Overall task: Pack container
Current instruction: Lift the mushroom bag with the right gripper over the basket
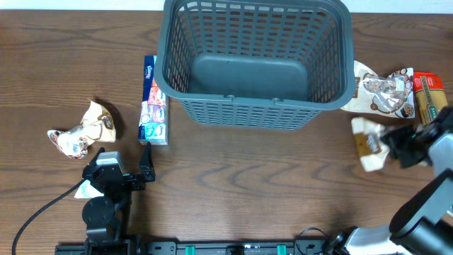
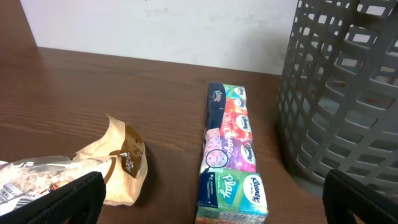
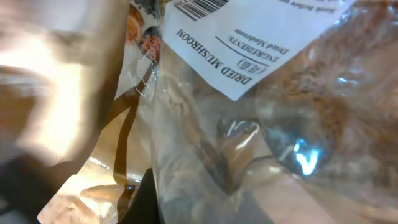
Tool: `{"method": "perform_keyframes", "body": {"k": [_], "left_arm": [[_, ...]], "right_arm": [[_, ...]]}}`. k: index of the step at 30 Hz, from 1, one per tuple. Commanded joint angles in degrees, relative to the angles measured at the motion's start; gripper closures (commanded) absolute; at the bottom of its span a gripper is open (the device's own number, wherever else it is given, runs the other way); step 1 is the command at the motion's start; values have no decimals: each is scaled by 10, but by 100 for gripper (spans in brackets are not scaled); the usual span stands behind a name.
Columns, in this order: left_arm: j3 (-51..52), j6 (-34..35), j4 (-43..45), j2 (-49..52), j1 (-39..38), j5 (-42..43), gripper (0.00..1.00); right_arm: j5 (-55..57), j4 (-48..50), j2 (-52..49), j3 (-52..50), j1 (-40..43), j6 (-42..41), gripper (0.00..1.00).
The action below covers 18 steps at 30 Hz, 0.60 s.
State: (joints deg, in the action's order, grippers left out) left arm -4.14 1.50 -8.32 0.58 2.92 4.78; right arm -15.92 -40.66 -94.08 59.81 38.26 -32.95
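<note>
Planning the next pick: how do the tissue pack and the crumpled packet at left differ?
The tissue pack is long, straight and brightly printed; the crumpled packet is beige and scrunched. The tissue pack lies beside the basket; the crumpled packet sits farther left. Both lie outside the basket.

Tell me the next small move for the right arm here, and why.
Probably lift the right gripper straight up a little. It looks shut on the dried mushroom packet, which lies on the table right of the container; the container is empty, and its wall stands between packet and inside, so the packet needs height first.
</note>
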Motion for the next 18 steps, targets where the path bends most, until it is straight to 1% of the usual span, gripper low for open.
{"method": "perform_keyframes", "body": {"k": [1, 4, 7, 11, 14, 18], "left_arm": [[17, 1, -3, -4, 3, 8, 1], [17, 1, -3, -4, 3, 8, 1], [17, 1, -3, -4, 3, 8, 1], [17, 1, -3, -4, 3, 8, 2], [17, 1, -3, -4, 3, 8, 1], [17, 1, -3, -4, 3, 8, 1]], "right_arm": [[-45, -35, 86, 118, -13, 48, 99], [-54, -83, 136, 237, -21, 74, 99], [-72, -120, 165, 356, -33, 83, 99], [-187, -118, 167, 478, -67, 77, 99], [-233, -97, 155, 523, -122, 57, 99], [-231, -81, 129, 538, -223, 55, 99]]}}
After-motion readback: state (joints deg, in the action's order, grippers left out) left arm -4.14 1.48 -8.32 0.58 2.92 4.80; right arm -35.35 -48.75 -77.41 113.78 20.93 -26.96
